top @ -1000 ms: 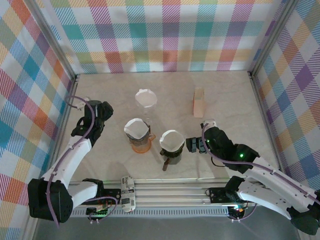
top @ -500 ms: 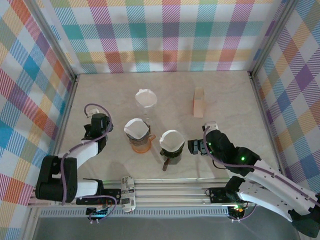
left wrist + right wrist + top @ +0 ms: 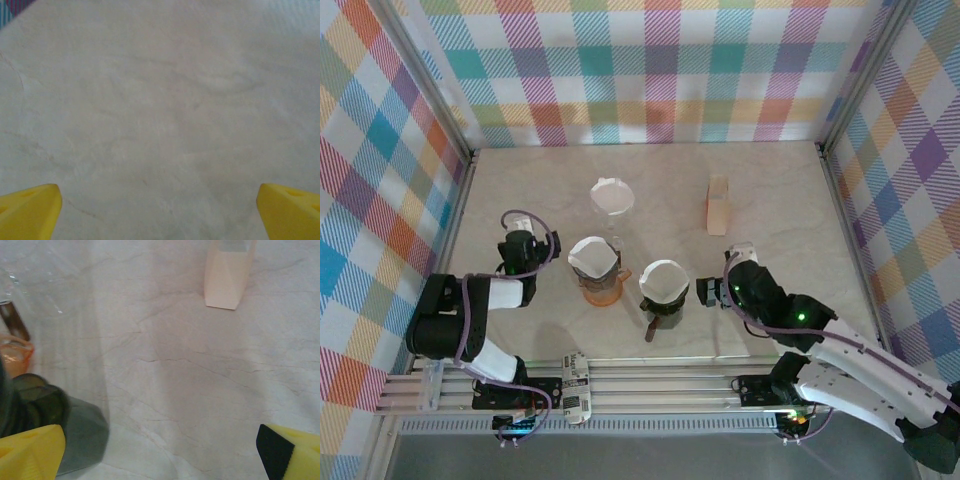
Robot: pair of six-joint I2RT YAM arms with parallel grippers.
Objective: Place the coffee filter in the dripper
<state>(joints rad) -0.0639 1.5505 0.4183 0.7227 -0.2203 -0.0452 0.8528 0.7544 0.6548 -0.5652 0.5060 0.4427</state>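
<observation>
Three drippers stand mid-table, each with a white coffee filter inside: a clear dripper (image 3: 611, 197) at the back, an orange dripper (image 3: 596, 267) and a dark dripper (image 3: 663, 288) in front. My left gripper (image 3: 517, 250) sits left of the orange dripper, apart from it; in the left wrist view its yellow fingertips (image 3: 30, 210) stand wide over bare table, the left gripper (image 3: 160, 212) open and empty. My right gripper (image 3: 712, 292) is just right of the dark dripper (image 3: 55, 432), and the right gripper (image 3: 160, 452) is open with nothing in it.
A beige filter holder (image 3: 718, 205) stands at the back right, also ahead of the right gripper as the holder (image 3: 227, 277). Checked walls close the table (image 3: 780, 200) on three sides. A metal rail (image 3: 650, 380) runs along the near edge.
The left arm has folded back toward its base, and its gripper has come nearer and opened wider. The right gripper has barely shifted.
</observation>
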